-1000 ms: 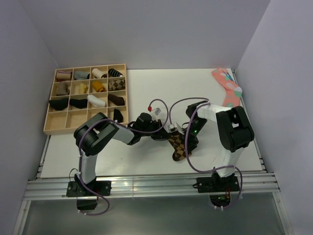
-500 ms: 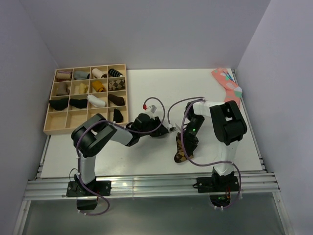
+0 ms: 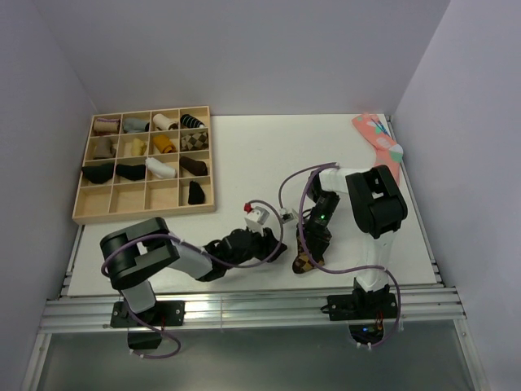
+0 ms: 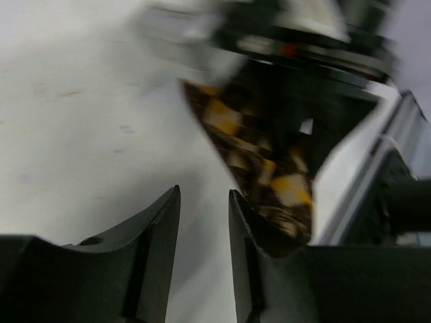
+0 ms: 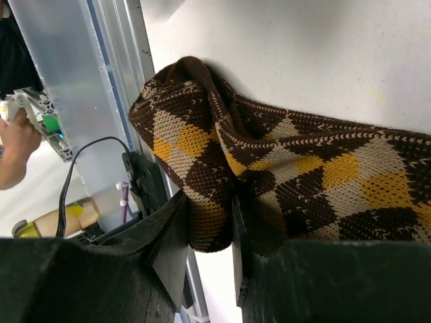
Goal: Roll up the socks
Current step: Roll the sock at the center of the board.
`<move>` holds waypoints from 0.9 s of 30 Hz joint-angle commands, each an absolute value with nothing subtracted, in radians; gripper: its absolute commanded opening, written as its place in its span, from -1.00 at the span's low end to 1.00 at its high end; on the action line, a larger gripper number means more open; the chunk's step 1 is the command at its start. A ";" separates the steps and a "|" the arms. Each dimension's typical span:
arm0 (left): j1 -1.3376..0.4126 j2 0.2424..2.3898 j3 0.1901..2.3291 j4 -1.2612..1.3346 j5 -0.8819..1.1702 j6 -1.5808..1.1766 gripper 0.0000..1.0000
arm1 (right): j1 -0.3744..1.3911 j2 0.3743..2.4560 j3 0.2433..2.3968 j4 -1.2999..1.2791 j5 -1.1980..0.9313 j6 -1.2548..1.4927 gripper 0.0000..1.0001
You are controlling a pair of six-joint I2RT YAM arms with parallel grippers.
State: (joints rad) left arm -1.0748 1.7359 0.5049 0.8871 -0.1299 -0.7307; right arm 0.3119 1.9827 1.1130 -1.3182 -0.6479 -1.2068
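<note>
Wooden divider tray (image 3: 143, 213) at far left holds rolled socks, one per cell, in most cells. A black rolled sock (image 3: 195, 193) sits in the near-right cell. Argyle sock (image 5: 323, 175) lies on the table (image 3: 244, 155) by the front edge. The right gripper (image 5: 210, 222) pinches the sock's folded end. Left gripper (image 4: 204, 202) has its jaws slightly apart with nothing between them.
</note>
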 commanded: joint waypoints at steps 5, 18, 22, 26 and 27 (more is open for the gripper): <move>-1.158 1.703 0.544 1.023 -0.020 -0.532 -0.15 | 0.319 1.994 1.138 -1.289 -0.615 -1.197 -0.58; -1.193 1.816 0.707 0.858 0.150 -0.430 -0.12 | 0.318 1.987 1.132 -1.275 -0.621 -1.187 -0.56; -1.209 1.841 0.727 0.827 0.156 -0.422 -0.13 | 0.318 1.982 1.126 -1.270 -0.620 -1.186 -0.55; -1.219 1.868 0.749 0.798 0.150 -0.413 -0.14 | 0.318 1.982 1.126 -1.269 -0.624 -1.186 -0.54; -1.224 1.873 0.753 0.795 0.149 -0.411 -0.14 | 0.318 1.982 1.123 -1.269 -0.626 -1.186 -0.54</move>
State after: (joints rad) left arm -1.2049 1.8534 0.7174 0.8200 0.1204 -0.4458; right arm 0.3119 1.9850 1.1149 -1.3151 -0.6468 -1.1759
